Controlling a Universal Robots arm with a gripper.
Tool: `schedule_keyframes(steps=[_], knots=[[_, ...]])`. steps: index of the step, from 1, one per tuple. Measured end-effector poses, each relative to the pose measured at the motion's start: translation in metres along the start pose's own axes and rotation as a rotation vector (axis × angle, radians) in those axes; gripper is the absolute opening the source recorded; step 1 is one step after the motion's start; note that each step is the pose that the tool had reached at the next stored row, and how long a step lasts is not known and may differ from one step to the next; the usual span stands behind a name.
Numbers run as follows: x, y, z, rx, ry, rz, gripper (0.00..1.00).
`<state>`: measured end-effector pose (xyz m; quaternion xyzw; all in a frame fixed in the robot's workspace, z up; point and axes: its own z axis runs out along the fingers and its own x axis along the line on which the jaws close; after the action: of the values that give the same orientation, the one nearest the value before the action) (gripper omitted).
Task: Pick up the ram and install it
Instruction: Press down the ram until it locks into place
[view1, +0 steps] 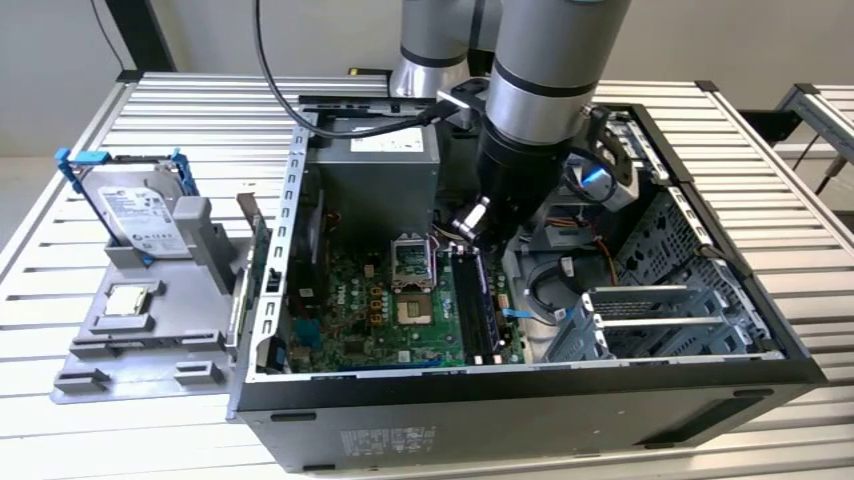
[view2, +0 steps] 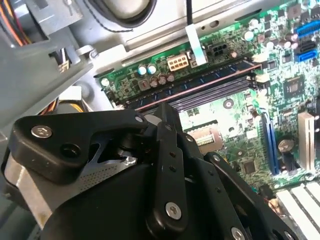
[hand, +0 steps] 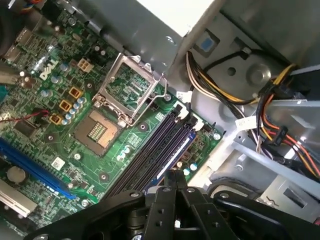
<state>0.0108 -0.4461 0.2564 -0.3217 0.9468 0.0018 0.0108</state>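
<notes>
Ext. view, L to R. Found hard drive (view1: 134, 212) w/ blue clips and processor chip (view1: 130, 298) on gray tray (view1: 174, 335), well apart from motherboard (view1: 374, 320), toward the exterior view's left. Noted open CPU socket (view1: 412, 262) near motherboard ctr. Located ram (view1: 489, 300) on motherboard, lying along black slots (view1: 465, 300) just beside socket. Confirmed same posn. in both wrist views. Observed gripper (view1: 470, 222) low over motherboard at one end of slots. In first wrist view, found fingers brought together, nothing clamped, tips just above ram (hand: 172, 152).
</notes>
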Motion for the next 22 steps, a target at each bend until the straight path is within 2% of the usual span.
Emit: schedule_keyframes(steps=[5,22], knots=[[0.0,-0.0001,0.0,-0.002,-0.0003,-0.09,0.0],[0.0,-0.0001,0.0,-0.0017,0.0041,-0.395,0.0]])
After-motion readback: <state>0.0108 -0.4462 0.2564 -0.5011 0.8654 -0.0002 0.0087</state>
